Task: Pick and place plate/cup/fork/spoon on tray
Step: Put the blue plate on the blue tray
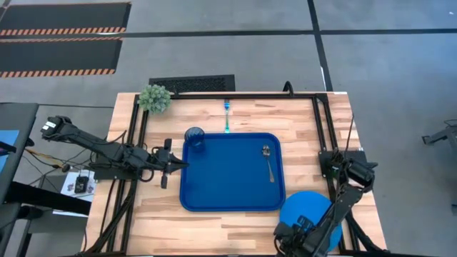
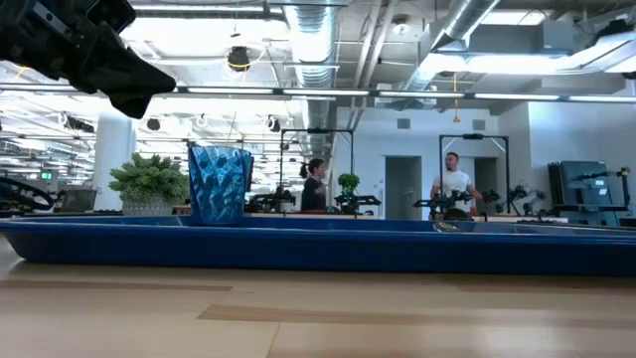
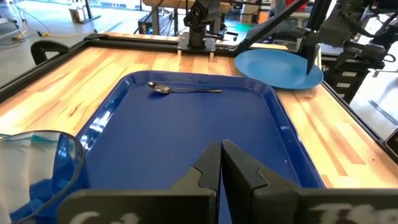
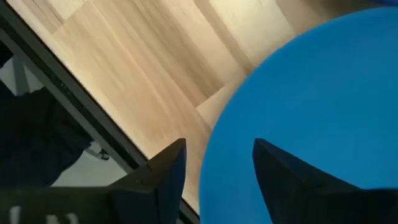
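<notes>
The dark-blue tray (image 1: pixel 214 196) lies mid-table. The cup (image 1: pixel 194 137) stands upright in its far-left corner. The spoon (image 1: pixel 267 161) lies on its right part. The fork (image 1: pixel 227 114) lies on the table past the tray's far edge. The bright-blue plate (image 1: pixel 308 208) lies on the table off the tray's near-right corner. My left gripper (image 1: pixel 178 163) is shut and empty above the tray's left rim. My right gripper (image 4: pixel 214 180) is open, pointing down, with one finger on either side of the plate's near rim (image 4: pixel 211 143). My right gripper stands over the plate's near rim (image 4: pixel 208 155) from above, one finger (image 4: pixel 283 177) over the plate and the other (image 4: pixel 165 177) outside it. I cannot tell whether either finger touches the plate. The plate lies flat on the table.
A small green plant (image 1: pixel 154 98) stands at the table's far-left corner. Black frame rails (image 1: pixel 318 121) run along the table's sides and far edge. Bare wood lies in front of the tray's near edge. People stand in the room beyond the table (image 2: pixel 455 184).
</notes>
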Robot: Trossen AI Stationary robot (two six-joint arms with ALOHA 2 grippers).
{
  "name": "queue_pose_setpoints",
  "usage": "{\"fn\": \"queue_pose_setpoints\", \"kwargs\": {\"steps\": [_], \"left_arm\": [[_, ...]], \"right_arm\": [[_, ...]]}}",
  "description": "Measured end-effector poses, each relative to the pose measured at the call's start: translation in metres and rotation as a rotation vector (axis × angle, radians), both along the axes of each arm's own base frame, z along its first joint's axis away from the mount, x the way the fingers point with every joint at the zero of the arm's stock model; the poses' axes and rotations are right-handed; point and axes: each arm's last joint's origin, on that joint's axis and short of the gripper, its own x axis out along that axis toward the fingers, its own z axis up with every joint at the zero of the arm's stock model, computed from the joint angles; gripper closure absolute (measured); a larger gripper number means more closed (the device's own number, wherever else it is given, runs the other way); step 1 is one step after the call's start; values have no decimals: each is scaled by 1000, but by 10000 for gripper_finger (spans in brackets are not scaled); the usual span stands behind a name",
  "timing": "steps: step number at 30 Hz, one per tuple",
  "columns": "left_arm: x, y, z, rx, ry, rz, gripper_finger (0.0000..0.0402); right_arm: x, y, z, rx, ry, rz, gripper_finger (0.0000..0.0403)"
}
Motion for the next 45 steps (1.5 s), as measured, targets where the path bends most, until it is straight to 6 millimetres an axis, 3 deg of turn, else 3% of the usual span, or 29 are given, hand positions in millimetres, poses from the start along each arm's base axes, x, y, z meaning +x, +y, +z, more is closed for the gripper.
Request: {"fn": "queue_pose_setpoints", "kwargs": {"steps": [17,28,45], "left_arm": [[0,0,-1,3,7,1,401],[0,0,-1,6,7,3,401],[0,0,-1,7,7,4,401]], "right_arm": [[13,-5,-18,31,109,-50,200],[13,-7,-18,14,121,-57,200],[10,-10,-34,6,189,-90,206]]}}
